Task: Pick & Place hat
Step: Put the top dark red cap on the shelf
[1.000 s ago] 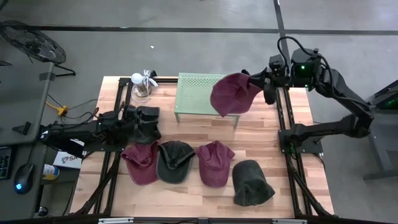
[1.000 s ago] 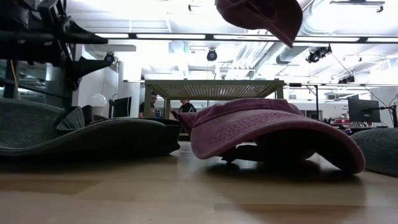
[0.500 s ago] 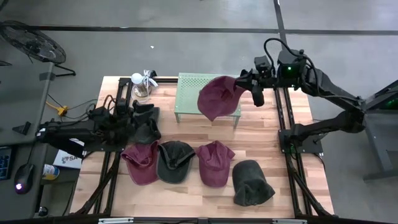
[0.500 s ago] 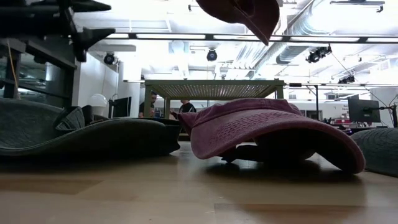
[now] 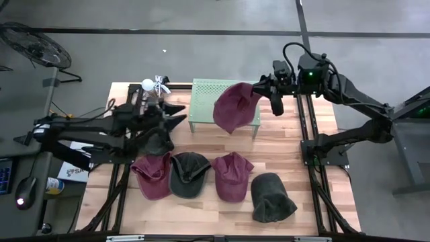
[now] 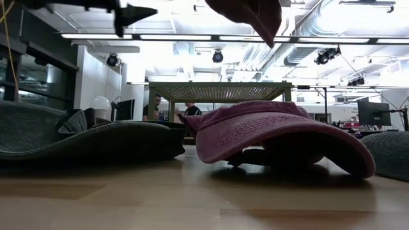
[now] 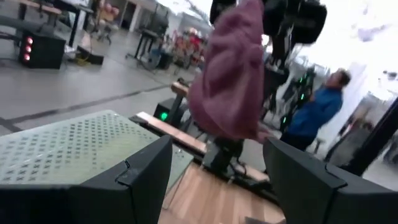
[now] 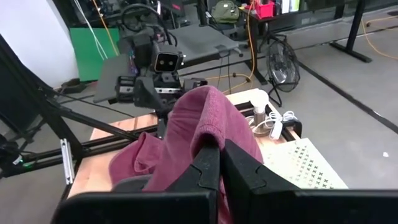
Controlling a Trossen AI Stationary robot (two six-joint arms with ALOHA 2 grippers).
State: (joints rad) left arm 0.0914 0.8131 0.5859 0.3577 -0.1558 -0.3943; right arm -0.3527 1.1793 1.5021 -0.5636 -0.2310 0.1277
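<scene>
My right gripper [image 5: 261,91] is shut on a maroon hat [image 5: 233,107] held in the air over the right end of the green perforated stand [image 5: 208,101]. In the low view the hat [image 6: 252,11] hangs at the top edge. My left gripper [image 5: 180,114] is raised and open, pointing toward the stand. Its fingers [image 7: 143,180] frame the hanging hat [image 7: 230,81] from a distance. A dark hat [image 5: 158,140] lies on the table under the left arm. My right gripper pinches a bunched fold of the maroon hat's fabric [image 8: 208,134] between its two fingers, coming roughly level from the table's right side. The hat is lifted clear and hangs slack below and to the left of the fingers, above the stand.
A row of hats lies along the near part of the table: maroon [image 5: 152,176], dark green [image 5: 189,175], maroon [image 5: 232,176], dark green [image 5: 272,197]. A small white object [image 5: 153,91] stands left of the stand. People show in the room beyond.
My right gripper has carried the maroon hat toward the table's left, from beside the stand's right end to over it, then nearly stopped. My left gripper has risen from the dark hat and moved right toward the stand; the dark hat stays on the table.
</scene>
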